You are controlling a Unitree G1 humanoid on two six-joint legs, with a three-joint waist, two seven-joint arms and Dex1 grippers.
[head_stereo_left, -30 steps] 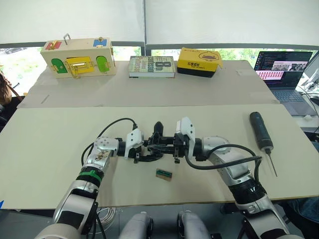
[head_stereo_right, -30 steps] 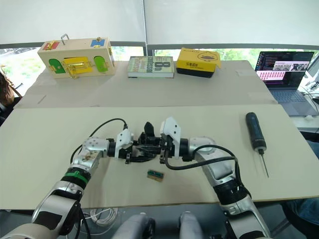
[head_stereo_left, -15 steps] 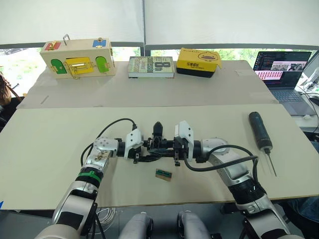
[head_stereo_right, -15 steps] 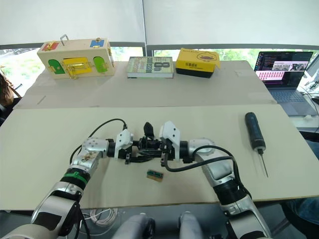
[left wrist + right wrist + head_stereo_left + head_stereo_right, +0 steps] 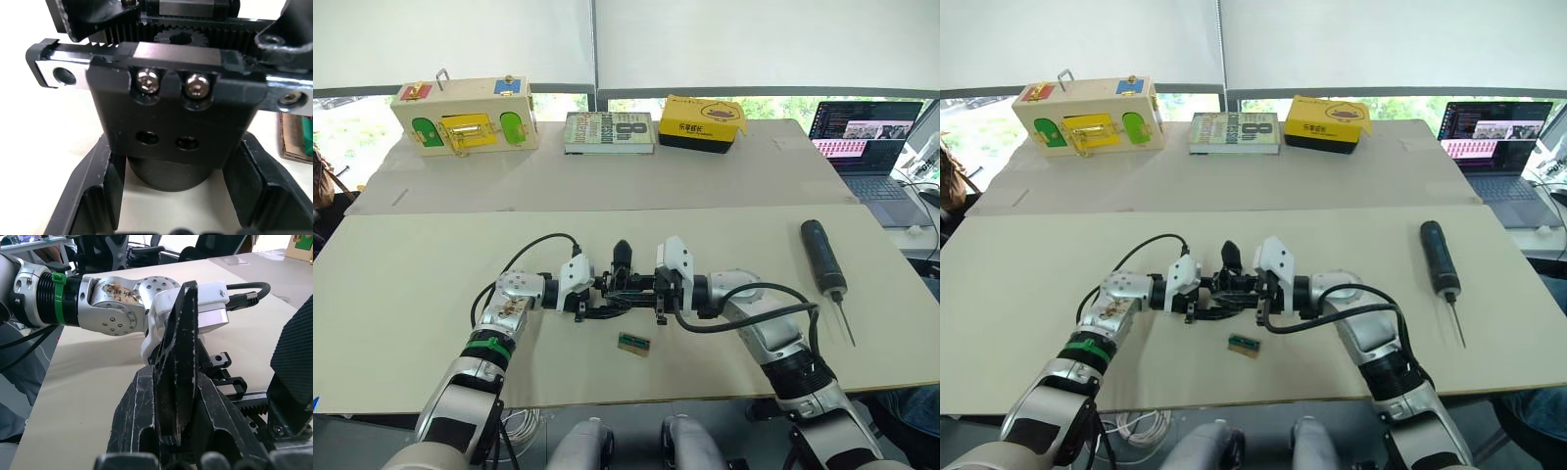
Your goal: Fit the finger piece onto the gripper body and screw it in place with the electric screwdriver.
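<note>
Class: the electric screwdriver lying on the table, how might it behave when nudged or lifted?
The electric screwdriver has a round black barrel, so a sideways nudge would probably roll it. Its thick handle likely outweighs the thin bit, so it may feel handle-heavy. It looks rigid.

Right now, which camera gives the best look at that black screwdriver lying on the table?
The left eye view: the electric screwdriver lies whole and unobstructed beyond the right arm, bit toward the robot. The right eye view shows it the same.

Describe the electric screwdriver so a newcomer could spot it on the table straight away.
Start at the open laptop on the far right of the table. Nearer the robot, on the pale board, lies a thick black cylindrical screwdriver, out beyond the right arm. Unlike the small green-topped block and the black parts between the grippers, it tapers to a thin metal bit.
</note>
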